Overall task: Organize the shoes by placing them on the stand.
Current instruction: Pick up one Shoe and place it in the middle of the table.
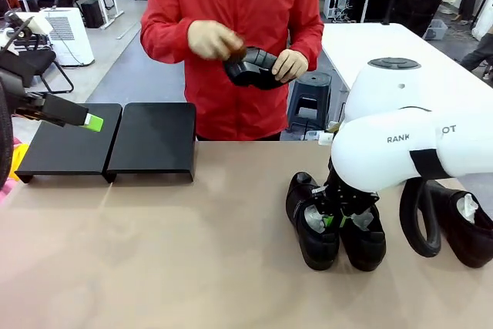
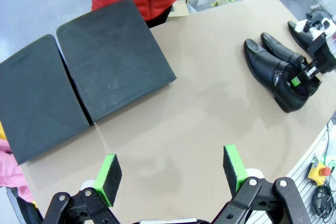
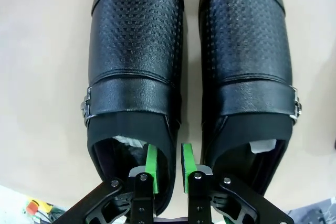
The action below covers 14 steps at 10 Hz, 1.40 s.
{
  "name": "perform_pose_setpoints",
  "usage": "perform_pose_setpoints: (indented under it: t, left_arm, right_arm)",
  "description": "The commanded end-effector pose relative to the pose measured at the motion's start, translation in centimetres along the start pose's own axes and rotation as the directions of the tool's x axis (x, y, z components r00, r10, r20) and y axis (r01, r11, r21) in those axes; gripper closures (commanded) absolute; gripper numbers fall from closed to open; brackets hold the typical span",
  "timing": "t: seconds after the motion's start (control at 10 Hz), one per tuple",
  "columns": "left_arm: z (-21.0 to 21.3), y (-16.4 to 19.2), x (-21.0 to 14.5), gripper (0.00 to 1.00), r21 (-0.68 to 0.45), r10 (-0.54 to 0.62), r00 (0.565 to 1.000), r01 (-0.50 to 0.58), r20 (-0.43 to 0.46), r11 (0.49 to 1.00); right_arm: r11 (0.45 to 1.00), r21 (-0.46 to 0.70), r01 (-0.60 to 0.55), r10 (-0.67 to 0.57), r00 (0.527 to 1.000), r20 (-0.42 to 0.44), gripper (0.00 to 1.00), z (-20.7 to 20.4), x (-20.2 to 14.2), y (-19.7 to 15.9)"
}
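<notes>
The right tool (image 3: 168, 153) is clamped on the inner side wall of a black dress shoe (image 3: 134, 51), with one finger inside its opening. The twin shoe (image 3: 247, 51) stands just beside on the desk (image 3: 42, 77). The left tool (image 2: 170, 163) hangs with its fingers wide apart, and the stand (image 2: 105, 66) lies ahead of it. Beyond, a person's hand (image 1: 289, 65) holds another shoe (image 1: 250, 67).

Stand (image 1: 115, 140): two matte-black flat platforms touching side by side. Well right of stand, first shoe (image 3: 134, 51) and second shoe (image 3: 247, 51) stand upright, parallel, nearly touching; glossy black, buckled, paper-stuffed. Right gripper (image 3: 168, 174) pinches first shoe's inner wall. Third shoe (image 1: 466, 229) farther right. Fourth shoe (image 1: 254, 67) held up beyond stand's right.
</notes>
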<state>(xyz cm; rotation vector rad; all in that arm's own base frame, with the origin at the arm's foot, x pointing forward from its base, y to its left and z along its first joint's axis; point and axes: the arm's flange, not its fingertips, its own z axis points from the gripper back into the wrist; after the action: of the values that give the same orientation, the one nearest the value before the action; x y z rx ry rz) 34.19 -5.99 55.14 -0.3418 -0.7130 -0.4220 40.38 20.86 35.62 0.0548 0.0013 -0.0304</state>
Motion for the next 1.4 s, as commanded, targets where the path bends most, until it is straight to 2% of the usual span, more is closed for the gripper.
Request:
perform_pose_setpoints:
  t: [0.0, 0.3, 0.5, 0.9, 1.1, 1.3]
  left_arm:
    - [0.1, 0.2, -0.1, 0.0, -0.004, -0.013, 1.0, 0.013, -0.004, 1.0]
    - [0.1, 0.2, -0.1, 0.0, -0.004, -0.013, 1.0, 0.013, -0.004, 1.0]
    - [0.1, 0.2, -0.1, 0.0, -0.004, -0.013, 1.0, 0.013, -0.004, 1.0]
    - [0.1, 0.2, -0.1, 0.0, -0.004, -0.013, 1.0, 0.013, -0.004, 1.0]
    - [0.1, 0.2, -0.1, 0.0, -0.004, -0.013, 1.0, 0.013, -0.004, 1.0]
    - [0.1, 0.2, -0.1, 0.0, -0.004, -0.013, 1.0, 0.013, -0.004, 1.0]
  right_arm:
    - [1.0, -0.025, 0.013, -0.013, 1.0, 0.001, 0.74, -0.7, 1.6, 0.6]
    - [0.999, -0.013, -0.042, 0.042, 0.999, -0.014, 0.74, -2.0, 2.0, 0.8]
    - [0.997, -0.06, -0.047, 0.046, 0.999, -0.007, 1.0, -2.1, 1.9, 0.8]
    - [0.996, -0.072, -0.055, 0.054, 0.998, -0.022, 1.0, -1.7, 1.7, 0.8]
    - [0.997, -0.06, -0.041, 0.042, 0.999, 0.022, 1.0, 0.1, 0.9, 1.0]
    - [0.998, -0.059, 0.015, -0.008, 0.994, 0.105, 1.0, 3.0, 0.0, 1.0]
